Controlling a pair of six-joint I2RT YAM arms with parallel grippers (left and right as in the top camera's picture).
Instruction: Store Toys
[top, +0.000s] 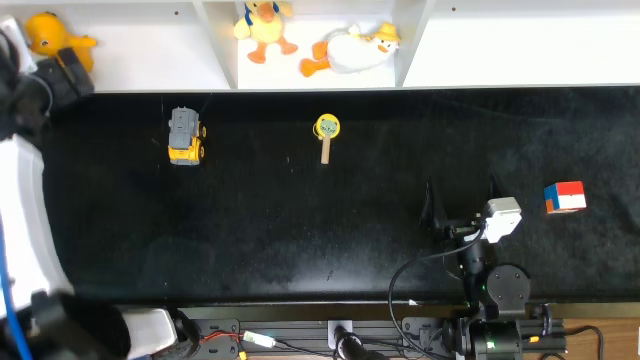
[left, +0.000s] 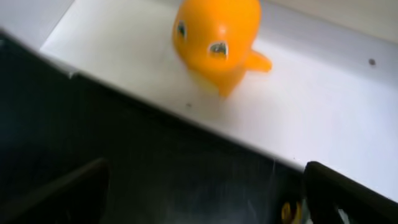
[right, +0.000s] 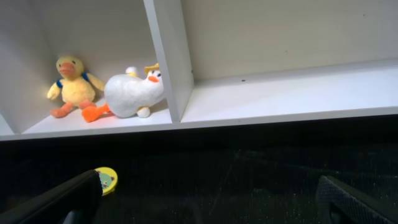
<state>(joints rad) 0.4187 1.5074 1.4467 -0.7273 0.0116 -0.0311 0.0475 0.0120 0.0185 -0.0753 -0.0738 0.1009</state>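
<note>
Black bench top (top: 300, 230), white shelf unit (top: 500, 60) along far edge, split by upright dividers.
Left compartment: orange duck toy (top: 55, 35), upright.
Middle compartment: yellow plush duck (top: 265, 28) seated; white plush goose (top: 355, 50) lying just beside it (orange feet toward duck).
On bench: yellow-grey toy truck (top: 185, 135) toward far left corner; yellow round toy on stick (top: 327, 135), possibly rattle, near middle of far edge; red-white-blue cube (top: 565, 197) near right edge, well apart from the others.

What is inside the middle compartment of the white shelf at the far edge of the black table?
Two plush toys: a yellow plush duck sitting upright and a white plush goose with orange feet lying beside it. What lies under or behind them is covered.
</note>
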